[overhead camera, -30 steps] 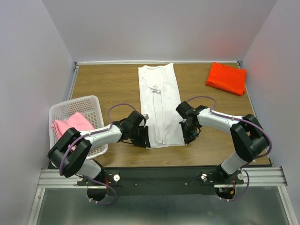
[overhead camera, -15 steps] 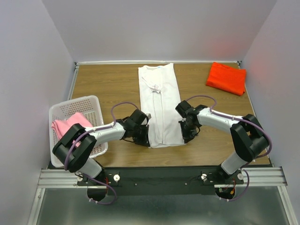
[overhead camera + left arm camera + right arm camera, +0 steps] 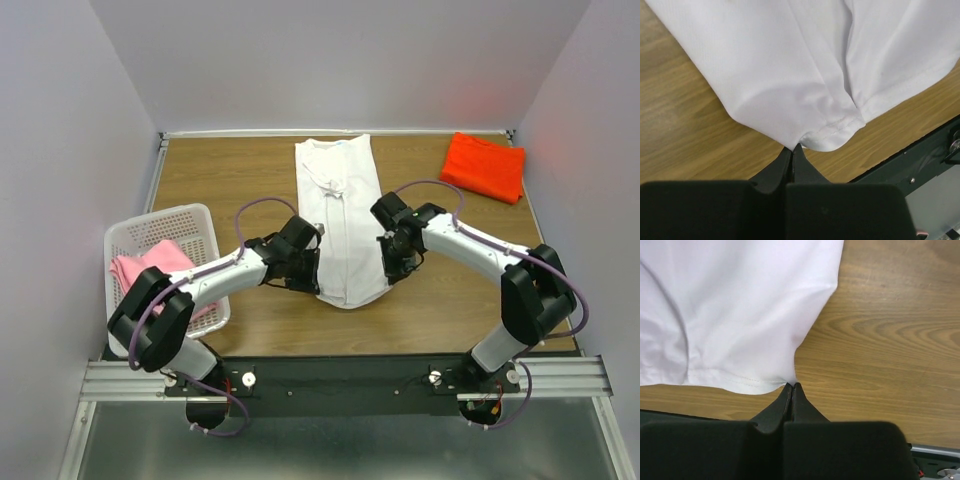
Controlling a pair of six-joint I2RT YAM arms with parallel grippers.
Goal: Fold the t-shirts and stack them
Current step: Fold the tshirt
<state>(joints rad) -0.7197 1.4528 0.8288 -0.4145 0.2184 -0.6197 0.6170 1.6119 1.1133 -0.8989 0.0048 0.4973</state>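
Observation:
A white t-shirt (image 3: 338, 200) lies folded into a long strip down the middle of the table, its near hem lifted and pulled inward. My left gripper (image 3: 312, 282) is shut on the hem's left corner (image 3: 792, 142). My right gripper (image 3: 392, 272) is shut on the right corner (image 3: 791, 381). An orange-red t-shirt (image 3: 483, 166) lies folded at the far right. A pink t-shirt (image 3: 150, 268) sits in the basket at the left.
A white lattice basket (image 3: 198, 222) stands at the table's left edge by the left arm. The black base rail (image 3: 340, 375) runs along the near edge. Grey walls close in the table on three sides.
Both grippers closed on the white t-shirt's near corners and moved away from the bases, lifting the hem so that its near edge now curves outward.

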